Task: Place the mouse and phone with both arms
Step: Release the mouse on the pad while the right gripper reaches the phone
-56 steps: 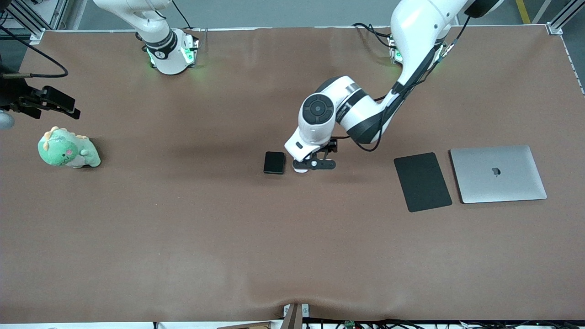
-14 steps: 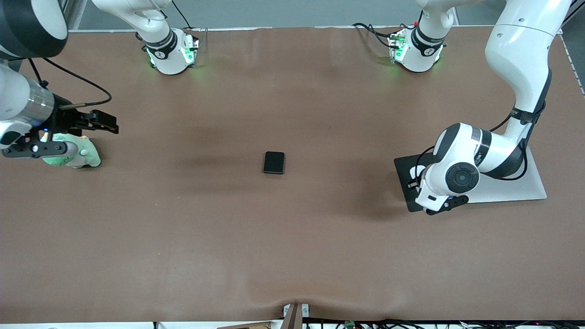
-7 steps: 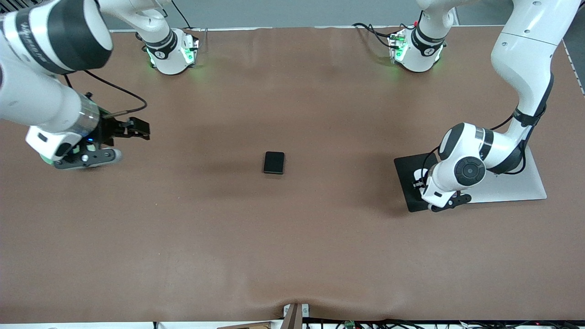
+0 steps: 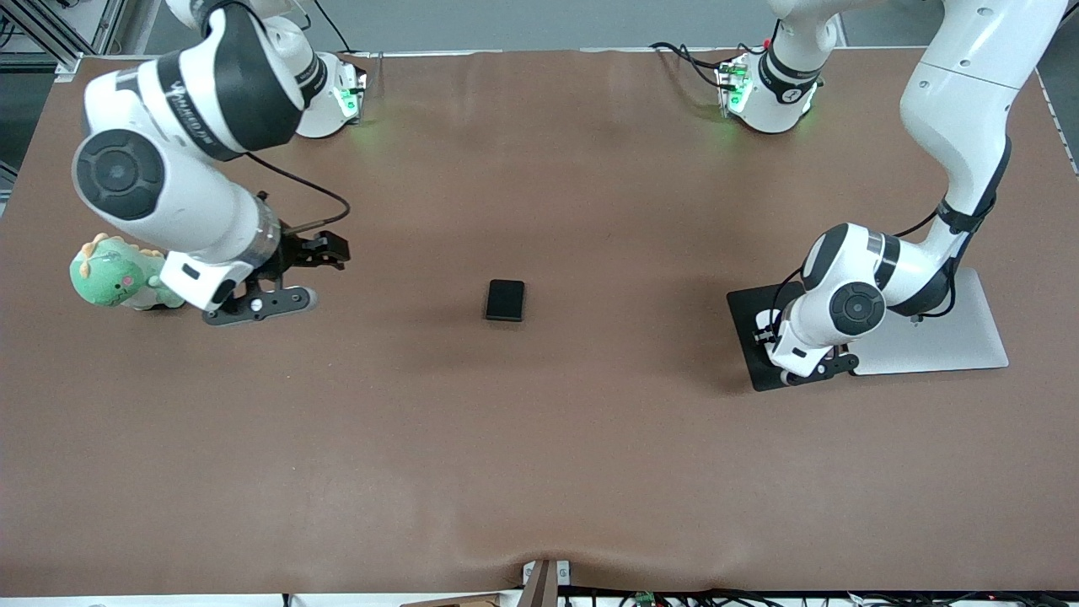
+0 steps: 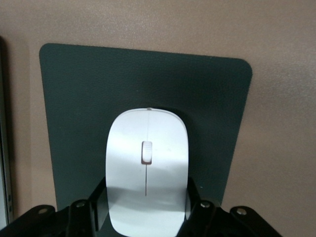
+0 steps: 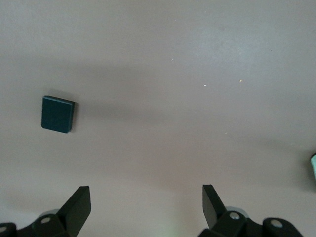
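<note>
The white mouse (image 5: 146, 163) sits between the fingers (image 5: 100, 197) of my left gripper (image 5: 146, 197), which is shut on its sides. It is low over the black pad (image 5: 74, 98); I cannot tell whether it touches. In the front view the left gripper (image 4: 771, 333) is over the pad (image 4: 742, 310) and only a sliver of the mouse (image 4: 765, 319) shows. The black phone (image 4: 505, 300) lies flat mid-table. My right gripper (image 4: 329, 251) hangs open and empty over bare table between the plush and the phone. Its wrist view shows the phone (image 6: 58, 114) ahead of the open gripper (image 6: 145, 195).
A closed silver laptop (image 4: 969, 337) lies beside the pad, toward the left arm's end, with its edge (image 5: 4, 148) in the left wrist view. A green plush dinosaur (image 4: 114, 274) sits at the right arm's end. Brown cloth covers the table.
The left gripper carried the mouse from beside the phone to over the pad and now holds nearly still. The right arm has swung from the plush toward the phone.
</note>
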Controlling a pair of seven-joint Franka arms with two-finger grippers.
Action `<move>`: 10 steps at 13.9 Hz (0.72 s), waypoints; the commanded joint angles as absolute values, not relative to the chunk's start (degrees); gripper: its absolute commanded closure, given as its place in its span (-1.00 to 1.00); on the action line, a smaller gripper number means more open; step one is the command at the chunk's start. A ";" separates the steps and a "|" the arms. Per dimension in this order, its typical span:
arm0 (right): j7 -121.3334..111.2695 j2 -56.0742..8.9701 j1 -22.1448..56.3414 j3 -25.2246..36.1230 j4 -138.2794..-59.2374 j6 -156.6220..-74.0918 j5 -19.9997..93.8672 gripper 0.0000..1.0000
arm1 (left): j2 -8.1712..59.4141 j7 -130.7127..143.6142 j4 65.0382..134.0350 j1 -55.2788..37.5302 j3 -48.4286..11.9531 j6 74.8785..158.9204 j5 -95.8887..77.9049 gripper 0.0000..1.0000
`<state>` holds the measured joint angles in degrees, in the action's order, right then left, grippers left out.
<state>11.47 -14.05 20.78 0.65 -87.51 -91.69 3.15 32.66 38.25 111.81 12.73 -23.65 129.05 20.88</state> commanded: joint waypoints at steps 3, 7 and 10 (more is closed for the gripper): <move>16.26 -17.83 26.10 1.14 -86.22 -94.12 4.48 -1.00 | 32.61 35.25 112.85 15.47 -24.17 131.04 23.64 0.82; 16.26 -20.74 27.86 1.14 -86.05 -95.53 6.33 -1.00 | 32.61 35.85 112.50 15.29 -24.17 131.22 23.55 -1.00; 16.26 -22.58 30.49 1.14 -86.31 -97.55 6.33 -1.00 | 28.58 36.12 111.10 14.86 -25.04 129.91 23.47 -1.00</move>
